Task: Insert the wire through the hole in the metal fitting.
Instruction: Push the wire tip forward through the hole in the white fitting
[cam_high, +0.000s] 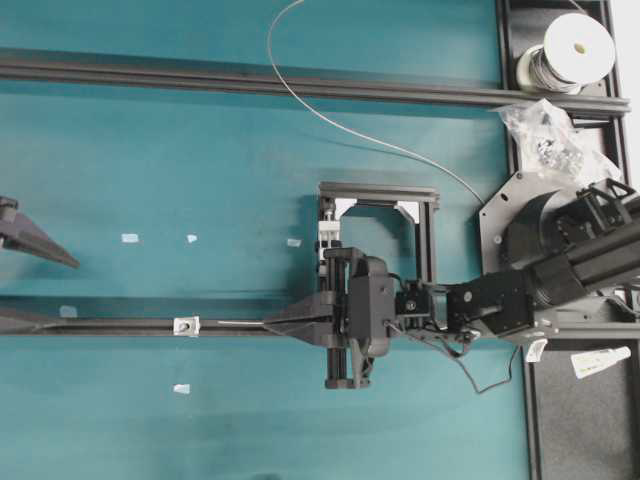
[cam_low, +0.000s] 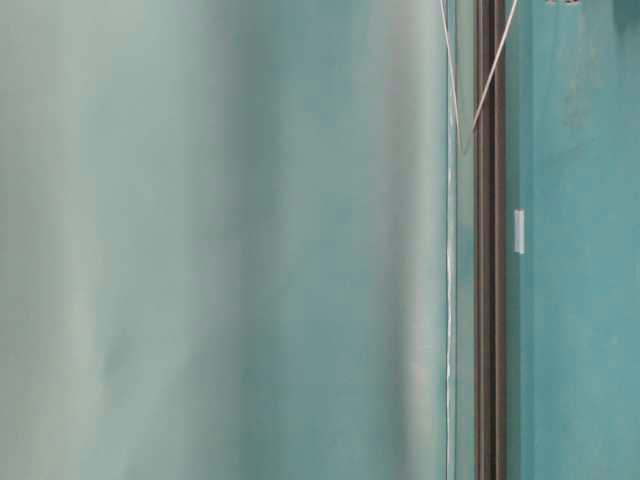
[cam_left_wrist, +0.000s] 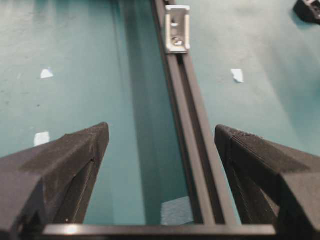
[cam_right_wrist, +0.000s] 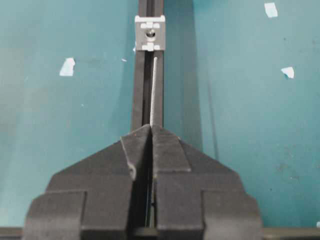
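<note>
- overhead: the right gripper (cam_high: 268, 324) is clamped on the wire (cam_high: 232, 323), whose tip lies just short of the metal fitting (cam_high: 186, 325) on the rail (cam_high: 100, 327); not threaded yet.
- table-level: mostly blur, fitting not visible.
- left wrist: left gripper (cam_left_wrist: 160, 145) has jaws apart, holding nothing.
- right wrist: wire tip near the hole (cam_right_wrist: 149, 33), slightly off to one side.

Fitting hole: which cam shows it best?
Right wrist view: the metal fitting faces the camera squarely, its dark hole sharp, with the wire tip just short of it. Left wrist view shows it blurred and oblique. Overhead shows it tiny. Table-level view misses it.
</note>
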